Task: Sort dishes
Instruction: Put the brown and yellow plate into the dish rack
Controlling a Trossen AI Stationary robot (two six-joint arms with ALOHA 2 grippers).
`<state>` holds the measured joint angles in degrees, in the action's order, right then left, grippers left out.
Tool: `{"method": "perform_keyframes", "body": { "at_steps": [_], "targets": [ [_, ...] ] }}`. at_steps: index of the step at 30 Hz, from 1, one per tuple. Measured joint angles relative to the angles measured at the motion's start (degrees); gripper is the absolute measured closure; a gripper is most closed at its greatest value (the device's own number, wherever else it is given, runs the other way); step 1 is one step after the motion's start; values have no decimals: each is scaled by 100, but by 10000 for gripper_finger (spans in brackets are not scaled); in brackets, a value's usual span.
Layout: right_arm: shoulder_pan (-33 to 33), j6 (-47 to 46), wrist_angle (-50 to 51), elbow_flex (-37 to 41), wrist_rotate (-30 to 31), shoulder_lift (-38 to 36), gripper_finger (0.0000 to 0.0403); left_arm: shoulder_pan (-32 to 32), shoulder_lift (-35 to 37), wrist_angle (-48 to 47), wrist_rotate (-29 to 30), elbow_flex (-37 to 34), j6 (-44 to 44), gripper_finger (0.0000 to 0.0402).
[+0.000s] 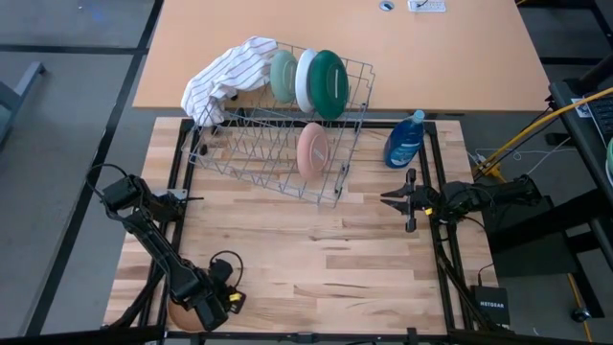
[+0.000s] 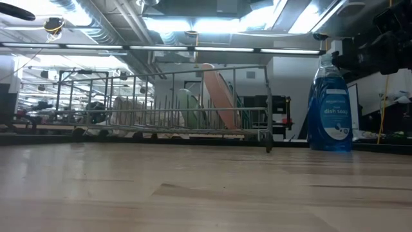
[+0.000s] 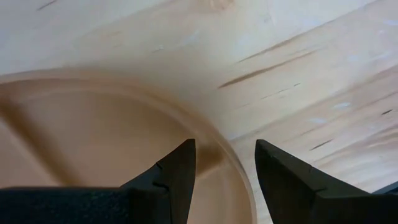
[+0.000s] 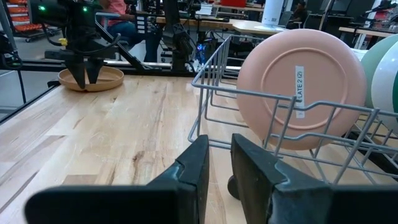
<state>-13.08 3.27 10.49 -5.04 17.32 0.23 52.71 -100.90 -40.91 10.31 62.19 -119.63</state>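
High view straight down over the table (image 1: pixel 316 249), low view level across it, 2 wrist views close behind their fingers, dish rack (image 1: pixel 278 144) shared.

Wire dish rack (image 2: pixel 174 106) across the wooden table (image 2: pixel 193 193), pink plate (image 2: pixel 219 96) upright inside, blue dish soap bottle (image 2: pixel 329 106) beside it

Pink plate (image 1: pixel 312 149), tan plate (image 4: pixel 91 79), sage plate (image 1: pixel 283 76), white plate (image 1: pixel 305 80), dark green plate (image 1: pixel 329 84); white striped cloth (image 1: pixel 225 75); blue bottle (image 1: pixel 404 142); pale wood counter (image 1: pixel 316 249).
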Motion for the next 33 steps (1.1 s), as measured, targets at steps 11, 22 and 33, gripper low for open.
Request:
{"method": "perform_keyframes", "body": {
  "at_steps": [11,22,33],
  "targets": [
    [-1,2,3,0,0,-1,331,-155,0,-2,-2,0,-501,295],
    [0,2,5,0,0,0,331,-374,2,-31,-2,-1,-135,394],
    [-1,1,5,0,1,0,331,-398,219,1186,53,-7,1079,400]
  ]
}}
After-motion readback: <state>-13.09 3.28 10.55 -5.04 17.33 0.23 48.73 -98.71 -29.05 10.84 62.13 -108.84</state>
